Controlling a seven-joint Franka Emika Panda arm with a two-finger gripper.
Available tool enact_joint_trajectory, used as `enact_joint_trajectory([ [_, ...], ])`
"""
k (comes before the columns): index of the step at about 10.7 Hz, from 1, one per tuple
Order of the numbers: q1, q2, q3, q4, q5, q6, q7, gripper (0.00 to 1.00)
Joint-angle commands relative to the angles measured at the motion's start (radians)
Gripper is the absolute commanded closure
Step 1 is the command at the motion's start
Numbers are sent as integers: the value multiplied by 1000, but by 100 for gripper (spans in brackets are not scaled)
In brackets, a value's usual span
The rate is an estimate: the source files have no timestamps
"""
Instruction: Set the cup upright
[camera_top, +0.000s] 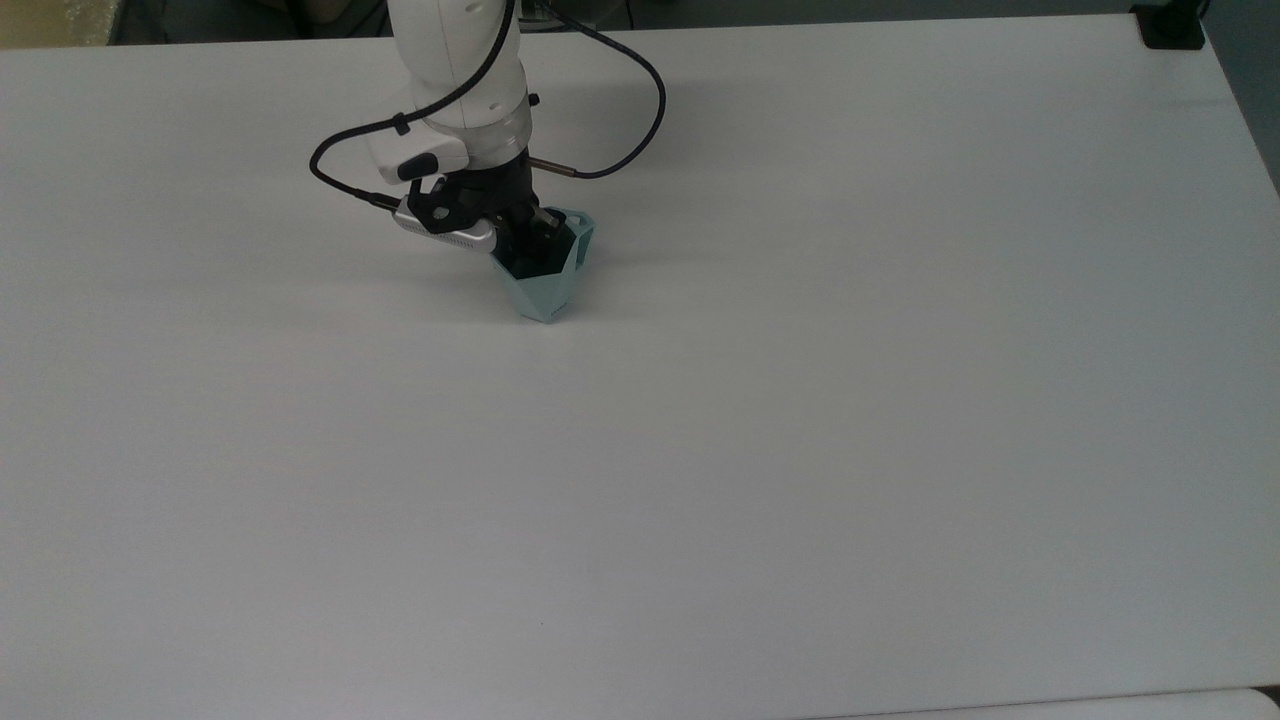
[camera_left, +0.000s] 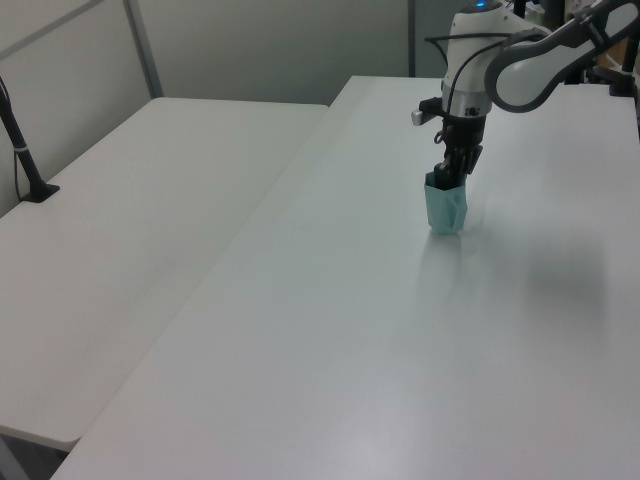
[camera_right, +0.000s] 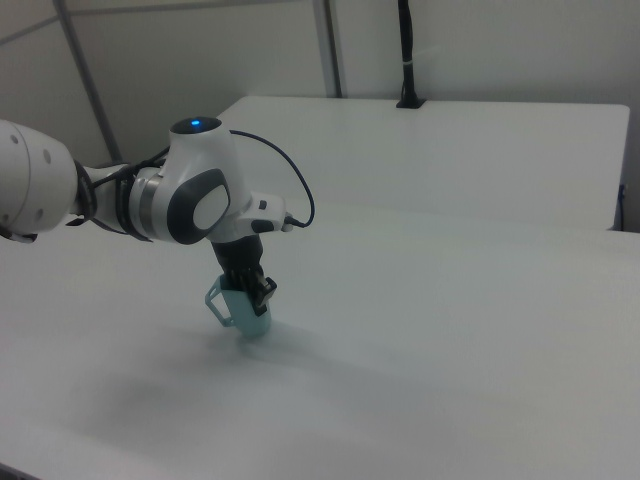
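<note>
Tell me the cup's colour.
The cup is pale teal, plain with no pattern; the top view shows it best.

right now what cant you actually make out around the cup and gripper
- Gripper fingertips: one reaches down into the cup, so the top view hides whether they pinch its wall or have let go.
- Cup base: in the left view and right view, too small to tell whether it sits flat on the table.
- Arm: cut off by the top view's upper edge.

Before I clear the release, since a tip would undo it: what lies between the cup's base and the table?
Nothing: in the left view the cup stands base-down on the bare table.
</note>
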Motion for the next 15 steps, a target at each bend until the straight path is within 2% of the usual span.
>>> enact_joint_trajectory([
  [1,1,1,-1,-7,27,18,-13,91],
  [3,1,-4,-1,1,27,12,-8,45],
  [4,1,-7,-1,9,27,-5,-14,11],
  [5,1,-14,-1,30,25,-34,-16,0],
  [9,1,-94,-4,176,24,-207,-36,0],
  [11,-13,-152,-12,261,7,-239,-66,0],
  [13,-54,-179,-18,367,25,-425,-210,0],
  [15,-68,-198,-18,417,12,-611,-351,0],
])
